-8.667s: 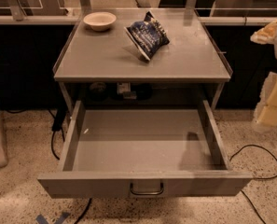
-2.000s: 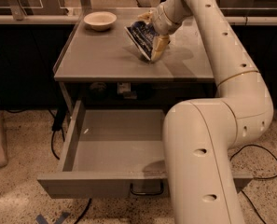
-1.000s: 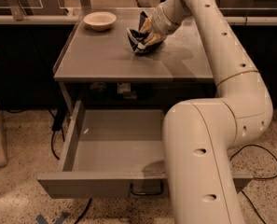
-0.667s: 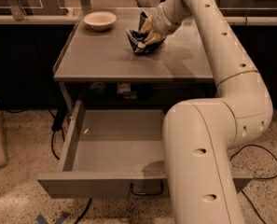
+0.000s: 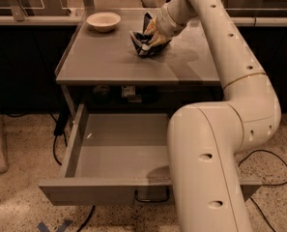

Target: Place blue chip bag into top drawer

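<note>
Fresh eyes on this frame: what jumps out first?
The big white arm fills the right foreground and reaches over the grey tabletop. Its gripper is closed on the crumpled blue chip bag near the back. Below, the top drawer stands wide open, and a white bowl sits at the tabletop's back left.

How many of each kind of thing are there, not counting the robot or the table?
bowl: 1
chip bag: 1, pinched by the gripper on the table
drawer: 1, open
Total: 3
</note>
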You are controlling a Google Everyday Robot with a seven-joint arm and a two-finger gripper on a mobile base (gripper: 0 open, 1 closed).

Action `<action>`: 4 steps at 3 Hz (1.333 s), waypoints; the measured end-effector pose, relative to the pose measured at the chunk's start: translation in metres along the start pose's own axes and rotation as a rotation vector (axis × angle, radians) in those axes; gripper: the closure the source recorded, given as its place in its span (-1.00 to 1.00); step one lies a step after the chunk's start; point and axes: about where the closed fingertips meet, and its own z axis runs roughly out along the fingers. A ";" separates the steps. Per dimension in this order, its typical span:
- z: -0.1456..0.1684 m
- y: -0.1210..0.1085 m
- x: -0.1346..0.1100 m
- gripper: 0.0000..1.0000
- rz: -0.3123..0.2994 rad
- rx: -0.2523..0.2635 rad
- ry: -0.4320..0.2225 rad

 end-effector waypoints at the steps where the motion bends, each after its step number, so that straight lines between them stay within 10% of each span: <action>1: -0.007 -0.007 -0.009 1.00 -0.043 0.008 -0.003; 4: -0.107 -0.033 -0.071 1.00 -0.177 0.020 0.078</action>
